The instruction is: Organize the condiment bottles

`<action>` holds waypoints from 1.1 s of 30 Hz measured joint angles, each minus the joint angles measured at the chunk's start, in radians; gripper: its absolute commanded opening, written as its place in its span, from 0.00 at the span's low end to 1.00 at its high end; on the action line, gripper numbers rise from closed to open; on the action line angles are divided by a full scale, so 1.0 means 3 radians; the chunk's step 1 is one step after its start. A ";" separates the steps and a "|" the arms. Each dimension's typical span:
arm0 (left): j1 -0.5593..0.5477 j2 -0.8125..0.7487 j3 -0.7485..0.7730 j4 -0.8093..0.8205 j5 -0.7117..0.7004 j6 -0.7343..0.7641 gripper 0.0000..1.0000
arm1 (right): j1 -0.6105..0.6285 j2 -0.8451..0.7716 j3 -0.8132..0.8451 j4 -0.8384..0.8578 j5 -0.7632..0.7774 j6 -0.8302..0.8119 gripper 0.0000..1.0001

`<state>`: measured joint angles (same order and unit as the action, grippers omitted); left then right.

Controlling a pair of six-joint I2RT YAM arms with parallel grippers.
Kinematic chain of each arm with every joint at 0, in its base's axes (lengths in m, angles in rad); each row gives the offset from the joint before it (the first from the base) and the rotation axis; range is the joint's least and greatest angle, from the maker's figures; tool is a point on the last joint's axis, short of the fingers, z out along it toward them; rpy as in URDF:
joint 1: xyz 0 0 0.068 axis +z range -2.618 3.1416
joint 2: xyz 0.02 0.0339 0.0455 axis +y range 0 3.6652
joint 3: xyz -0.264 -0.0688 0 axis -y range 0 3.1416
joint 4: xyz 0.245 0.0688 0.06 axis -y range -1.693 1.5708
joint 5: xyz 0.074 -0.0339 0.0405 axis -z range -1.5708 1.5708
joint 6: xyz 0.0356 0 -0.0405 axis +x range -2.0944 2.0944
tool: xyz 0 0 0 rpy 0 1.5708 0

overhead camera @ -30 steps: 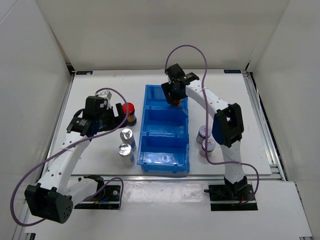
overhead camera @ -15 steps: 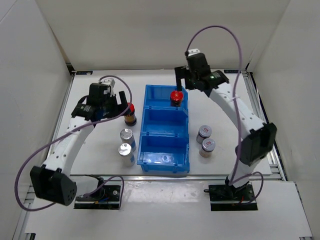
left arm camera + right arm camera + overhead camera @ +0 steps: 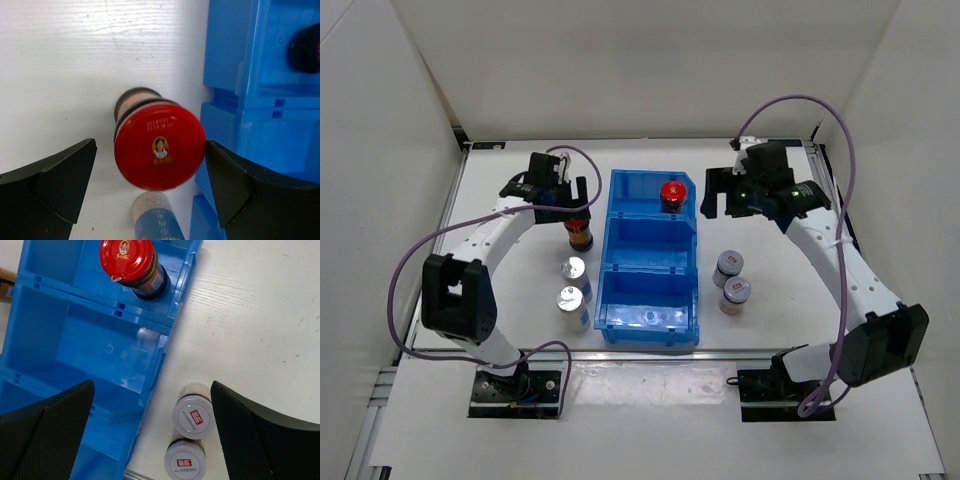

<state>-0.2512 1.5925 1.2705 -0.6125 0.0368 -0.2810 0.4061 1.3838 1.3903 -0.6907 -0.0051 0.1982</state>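
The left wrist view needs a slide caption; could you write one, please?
Open left gripper straddles a red-capped bottle beside the blue bin.

The left arm (image 3: 490,235) reached far forward from a sharply bent elbow, wrist turned to the right. The left gripper (image 3: 567,200) pointed down, its 2 fingers (image 3: 55,175) spread wide. The right arm (image 3: 840,260) stretched forward and leftward from its elbow. The right gripper (image 3: 725,197) also faced down, with its fingers (image 3: 50,430) parted just as wide.

Red-capped bottle (image 3: 671,192) stands in bin's (image 3: 645,245) far compartment; left jaws apparently straddle another bottle (image 3: 580,236).
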 measured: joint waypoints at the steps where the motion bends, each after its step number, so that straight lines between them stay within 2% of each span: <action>1: 0.0000 0.0042 0.0025 0.0015 0.0000 0.0011 1.00 | -0.0056 -0.0057 -0.0039 0.0008 -0.0046 -0.0004 1.00; 5: 0.0000 0.0192 0.0109 0.0071 -0.0005 0.0058 1.00 | -0.0295 -0.0235 -0.0142 0.0047 -0.0175 -0.0027 1.00; 8: 0.0000 0.0242 0.0117 0.0109 0.0020 0.0071 0.87 | -0.0425 -0.0290 -0.0201 0.0051 -0.0207 -0.0053 1.00; 9: 0.0000 0.0247 0.0117 0.0126 0.0031 0.0071 0.78 | -0.0440 -0.0291 -0.0221 0.0050 -0.0206 -0.0065 1.00; 12: -0.0005 0.0247 0.0117 0.0161 0.0048 0.0095 0.64 | -0.0439 -0.0291 -0.0289 0.0055 -0.0209 -0.0081 1.00; 13: -0.0005 0.0247 0.0117 0.0168 0.0051 0.0098 0.53 | -0.0439 -0.0291 -0.0313 0.0058 -0.0212 -0.0083 1.00; 15: -0.0005 0.0247 0.0116 0.0169 0.0052 0.0097 0.40 | -0.0456 -0.0291 -0.0356 0.0061 -0.0233 -0.0080 1.00; 16: -0.0005 0.0247 0.0116 0.0172 0.0051 0.0095 0.29 | -0.0472 -0.0292 -0.0376 0.0061 -0.0238 -0.0075 1.00; 19: -0.0005 0.0247 0.0161 0.0094 0.0000 0.0048 0.11 | -0.0546 -0.0301 -0.0449 0.0064 -0.0268 -0.0066 1.00; 24: -0.0011 0.0376 0.0757 -0.0317 -0.0305 -0.0086 0.11 | -0.0629 -0.0381 -0.0575 0.0066 -0.0294 -0.0048 1.00; 30: -0.0013 0.0570 0.1776 -0.0449 -0.0609 -0.0202 0.11 | -0.0636 -0.0454 -0.0660 0.0045 -0.0310 -0.0020 1.00; 33: -0.0055 0.0618 0.2093 -0.0435 -0.0636 -0.0231 0.11 | -0.0636 -0.0492 -0.0725 0.0041 -0.0320 0.0004 1.00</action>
<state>-0.2676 1.7779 1.8984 -0.7429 -0.1539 -0.3504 0.2153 1.2362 1.1728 -0.6785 -0.1013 0.1993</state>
